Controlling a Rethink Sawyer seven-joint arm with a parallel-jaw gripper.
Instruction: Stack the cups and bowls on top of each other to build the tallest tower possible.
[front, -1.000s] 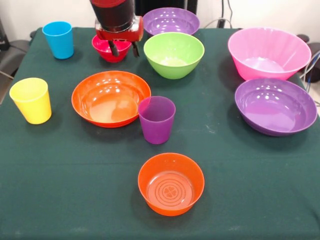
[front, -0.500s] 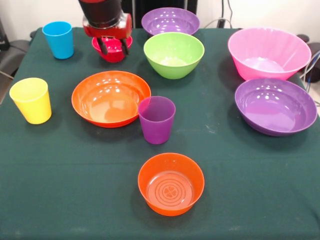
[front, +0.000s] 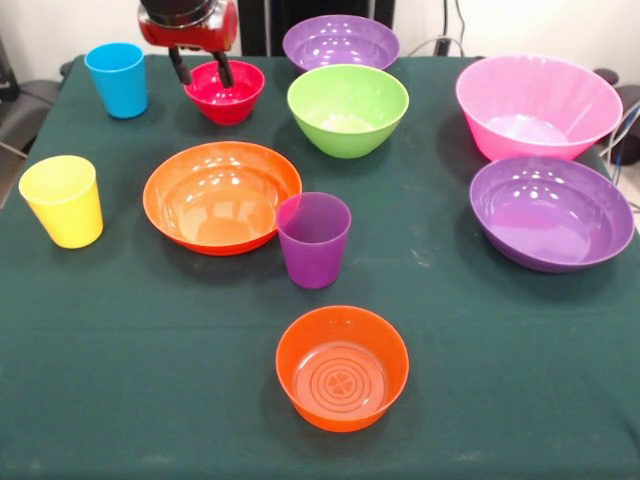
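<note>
Nothing is stacked; every cup and bowl stands alone on the green cloth. My gripper (front: 203, 70) hangs at the top left, open and empty, its two dark fingers straddling the left rim of the small red bowl (front: 228, 92). The blue cup (front: 117, 79) is to its left, the yellow cup (front: 63, 200) at the left edge, the purple cup (front: 313, 239) in the middle. The wide orange bowl (front: 221, 196) sits left of the purple cup, the small orange bowl (front: 342, 367) in front. The lime green bowl (front: 347, 108), two purple bowls (front: 340, 41) (front: 551, 212) and the big pink bowl (front: 537, 104) fill the right side.
The table's green cloth (front: 150, 380) shows bare at the front left and front right. Cables (front: 440, 40) run behind the table's far edge, and a dark object (front: 20, 105) sits off the left side.
My gripper has risen and shifted left, away from above the red bowl's middle toward its left rim. The bowls and cups have not moved.
</note>
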